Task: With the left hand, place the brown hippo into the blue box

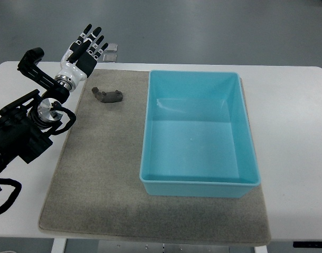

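The left robot hand (pixel 86 48) hovers with fingers spread and empty at the mat's (pixel 97 184) far left corner. The brown hippo (pixel 108 95) lies near it on open mat, just beside the blue box (pixel 198 134).

We see bright, even overhead illumination across the frame. The white table (pixel 293 105) approaches overexposure. Soft glare streaks appear on the inner far wall and floor of the blue box (pixel 198 132). Shadows are faint and short, notably beneath the box's near rim. Focus is uniformly sharp; we note slight barrel distortion at the table edges.
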